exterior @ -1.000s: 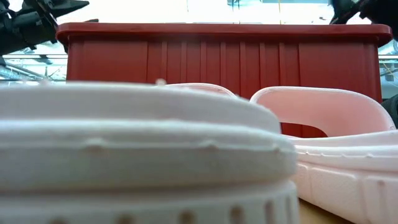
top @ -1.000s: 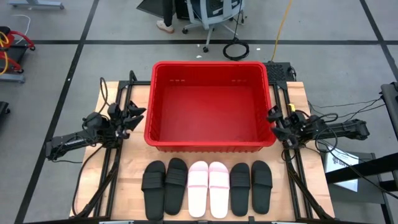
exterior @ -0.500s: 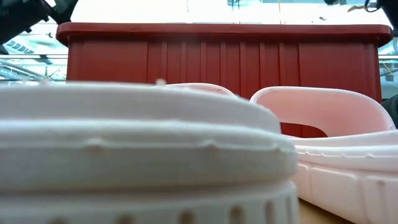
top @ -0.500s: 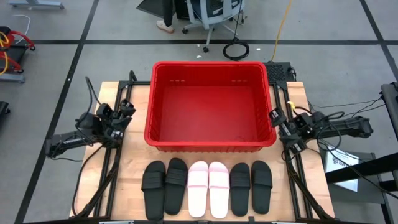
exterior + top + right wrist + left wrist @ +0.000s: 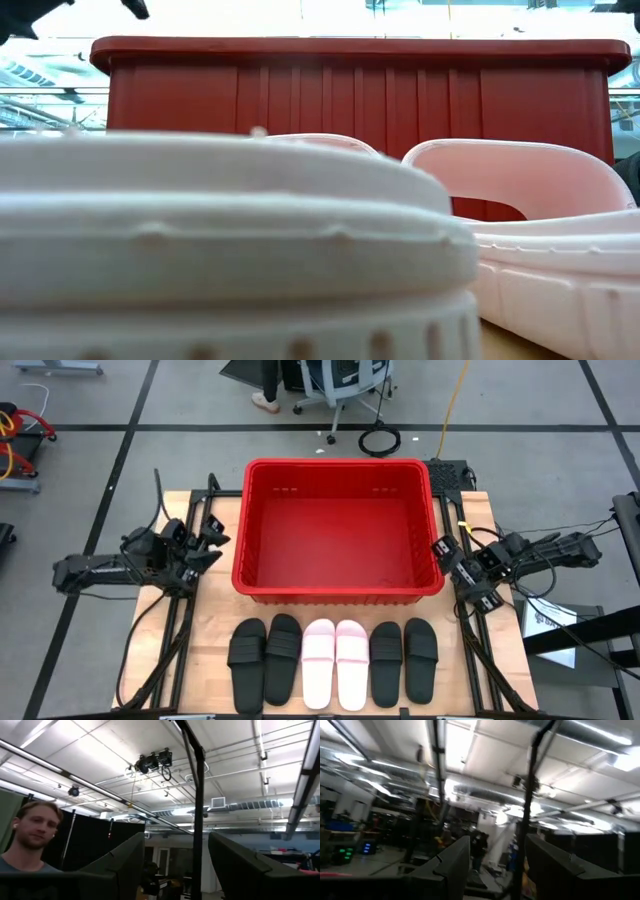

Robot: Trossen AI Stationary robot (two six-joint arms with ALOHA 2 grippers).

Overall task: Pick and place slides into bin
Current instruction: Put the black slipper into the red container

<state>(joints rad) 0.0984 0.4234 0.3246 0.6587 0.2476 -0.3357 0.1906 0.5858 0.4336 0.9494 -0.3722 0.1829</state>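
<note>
Six slides lie side by side, soles down, along the table's near edge: two black (image 5: 265, 656), two pale pink (image 5: 335, 663), two black (image 5: 404, 656). The pink pair (image 5: 520, 200) fills the low view. Behind them stands the red bin (image 5: 340, 463), (image 5: 350, 90), with nothing in it. My left gripper (image 5: 212, 540), (image 5: 497, 865) is open in the air at the bin's left side, tipped upward. My right gripper (image 5: 444, 560), (image 5: 175, 865) is open at the bin's right side, also tipped upward. Both wrist views show the ceiling and the room between the fingers.
Black frame rails (image 5: 185, 620) and cables run along both sides of the wooden table (image 5: 215, 615). A strip of bare wood lies between the bin and the slides. A person (image 5: 30, 840) shows beyond the table in the right wrist view; an office chair (image 5: 340, 385) stands behind it.
Both grippers have risen beside the bin and tipped upward, leaving the top of the low view. The right one has also drifted a little toward the table's near edge. The right one has opened wider. The slides and the bin have kept still.
</note>
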